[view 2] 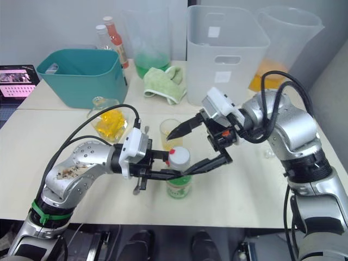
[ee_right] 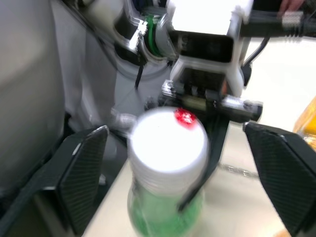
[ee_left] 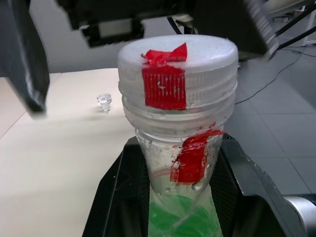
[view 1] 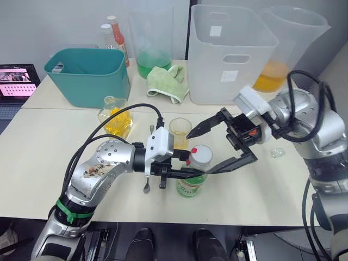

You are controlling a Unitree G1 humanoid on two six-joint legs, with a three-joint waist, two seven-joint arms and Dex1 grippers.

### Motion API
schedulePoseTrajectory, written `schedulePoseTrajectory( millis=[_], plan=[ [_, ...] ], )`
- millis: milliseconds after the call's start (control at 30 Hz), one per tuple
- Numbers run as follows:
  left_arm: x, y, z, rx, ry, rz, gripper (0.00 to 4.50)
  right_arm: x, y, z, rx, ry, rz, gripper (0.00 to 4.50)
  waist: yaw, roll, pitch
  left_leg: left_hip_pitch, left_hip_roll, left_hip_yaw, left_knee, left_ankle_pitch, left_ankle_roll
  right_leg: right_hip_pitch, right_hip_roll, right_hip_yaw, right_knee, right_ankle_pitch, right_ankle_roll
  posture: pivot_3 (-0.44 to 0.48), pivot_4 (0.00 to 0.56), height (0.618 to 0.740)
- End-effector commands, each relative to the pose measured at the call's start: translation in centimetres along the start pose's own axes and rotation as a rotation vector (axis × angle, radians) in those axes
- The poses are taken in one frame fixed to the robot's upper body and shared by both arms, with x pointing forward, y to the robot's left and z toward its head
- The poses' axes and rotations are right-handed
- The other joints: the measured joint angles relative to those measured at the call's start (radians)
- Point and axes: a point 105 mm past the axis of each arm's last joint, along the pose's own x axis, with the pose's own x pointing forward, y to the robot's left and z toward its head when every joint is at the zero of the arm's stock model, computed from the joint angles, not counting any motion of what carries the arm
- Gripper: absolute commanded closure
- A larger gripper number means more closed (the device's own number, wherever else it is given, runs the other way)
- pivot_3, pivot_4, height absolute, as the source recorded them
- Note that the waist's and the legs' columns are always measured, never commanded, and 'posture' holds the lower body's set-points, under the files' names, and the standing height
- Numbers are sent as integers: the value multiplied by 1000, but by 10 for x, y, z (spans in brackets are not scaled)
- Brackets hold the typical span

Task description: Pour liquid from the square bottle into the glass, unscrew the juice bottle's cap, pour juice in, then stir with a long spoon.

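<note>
Juice bottle: stands upright near the front middle of the pale counter, white cap on, red tape across the cap's side and the neck below it.
Left gripper: reaches in from the robot's left and is clenched on the juice bottle's neck just under the cap; in the left wrist view a black finger lies along each side of the neck.
Right gripper: released, its two black fingers spread wide, one passing behind the cap and the other in front of it; in the right wrist view both fingers stand clear of the cap.
Glass: just behind the juice bottle, upright, with pale yellow liquid in it.
Square bottle: upright to the robot's left of the glass, yellow liquid inside, neck open.
Glass stopper: lies on the counter well to the robot's right, near the right arm.
Long spoon: lies on the counter beneath the left gripper, mostly hidden; one end shows in front of the wrist.
Back of the counter: teal tub, green cloth, white bin, a clear pitcher with green liquid, another pitcher with orange liquid, two sauce bottles.
</note>
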Motion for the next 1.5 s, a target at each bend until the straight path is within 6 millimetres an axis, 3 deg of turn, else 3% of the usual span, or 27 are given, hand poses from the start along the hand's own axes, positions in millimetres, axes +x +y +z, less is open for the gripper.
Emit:
schedulePoseTrajectory(
  millis=[33,267,600,700,900,1233,1500],
  plan=[
    [4,-5,-1,-6,-12,-29,3261,-1,10,14,5,-50,-122,32,-1,0,0,0,0,0,0,0,0,0,0,0,0,0,0,0,150,740],
    [8,-3,-2,-23,-32,-58,3261,-4,11,0,98,-100,-470,32,1,0,0,1,0,1,1,0,0,1,0,1,0,0,0,0,150,740],
    [10,-2,-2,-21,-35,-82,3261,6,22,-4,141,-110,-565,32,7,0,0,0,0,1,1,0,0,1,0,1,-1,0,0,0,150,740],
    [10,-1,-2,-20,-34,-82,3261,7,23,-3,143,-115,-560,790,8,0,0,0,0,1,1,0,0,1,0,1,-1,0,0,0,150,740],
    [10,0,-1,-9,-21,-76,3261,13,27,-4,154,-135,-529,2773,12,0,0,0,0,1,1,0,0,1,0,1,-1,0,0,0,150,740],
    [8,2,1,-9,-11,-42,3261,20,35,-24,113,-46,-365,2804,13,0,0,1,0,1,1,0,0,1,0,1,-2,-1,1,0,150,740],
    [3,-2,1,-5,8,-26,3261,13,12,-27,-50,85,-67,2804,-4,0,0,4,1,2,1,0,0,3,1,1,-1,-2,4,0,150,740]
  ],
)
